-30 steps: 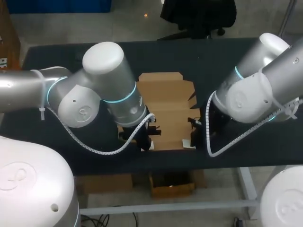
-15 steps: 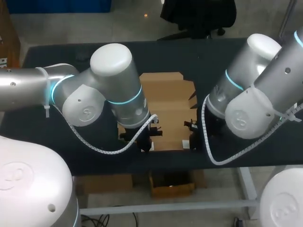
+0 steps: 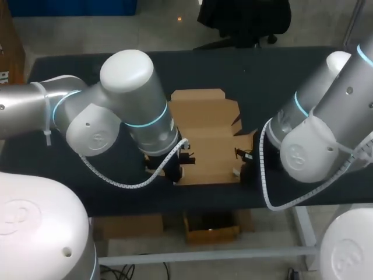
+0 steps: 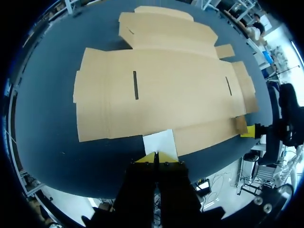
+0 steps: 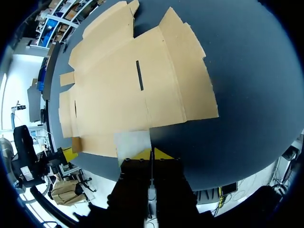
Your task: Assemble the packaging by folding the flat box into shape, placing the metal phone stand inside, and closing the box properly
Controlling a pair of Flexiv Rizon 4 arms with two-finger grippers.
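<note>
Matte black table (image 3: 76, 64): looks fairly grippy.
Flat brown cardboard box blank (image 3: 204, 134), unfolded mid-table, slotted, with tabbed flaps: risk of sliding or buckling off crease lines if pushed.
Left gripper (image 4: 156, 158), right gripper (image 5: 151, 153): yellow tips pressed together, at blank's near edge. Thin edge probably hard to catch.
Metal stand partly visible.

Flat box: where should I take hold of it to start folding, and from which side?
Probably the near long flap of the flat box, one gripper toward each end, coming in low from the front of the table. The sheet lies flat on it, so only a thin edge offers anything to pinch. The left gripper and right gripper sit at that edge now.
</note>
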